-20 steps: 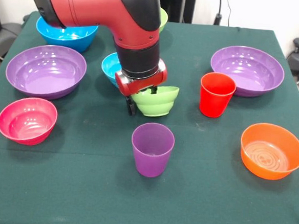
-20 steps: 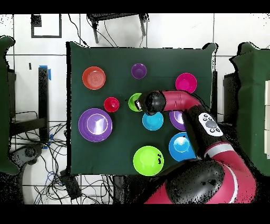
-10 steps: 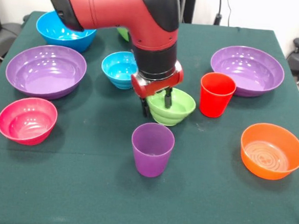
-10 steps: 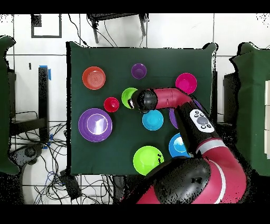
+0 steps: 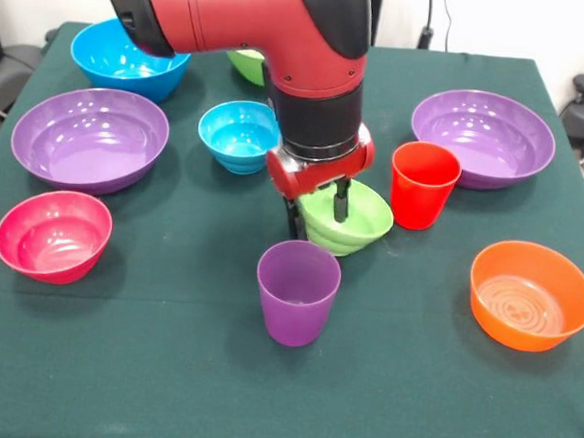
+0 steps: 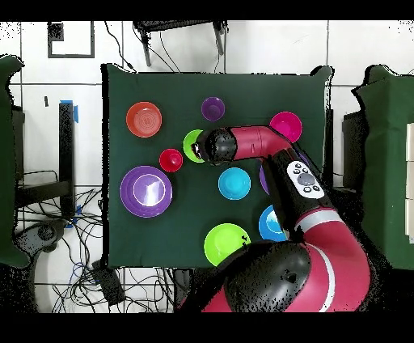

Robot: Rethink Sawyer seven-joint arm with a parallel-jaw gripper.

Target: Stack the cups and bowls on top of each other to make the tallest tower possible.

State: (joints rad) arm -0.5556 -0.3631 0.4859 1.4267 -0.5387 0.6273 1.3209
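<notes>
Moved toward purple cup (image 5: 297, 292): gripper (image 5: 318, 209) holding green bowl (image 5: 357, 222) | cups 2 | bowls 8

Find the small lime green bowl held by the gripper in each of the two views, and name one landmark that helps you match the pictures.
Front view: the small lime green bowl is at centre, just behind the purple cup, gripped at its rim by the gripper.
Overhead view: it lies centre-left, below the purple cup.
Shared landmark: the red cup beside it.
</notes>
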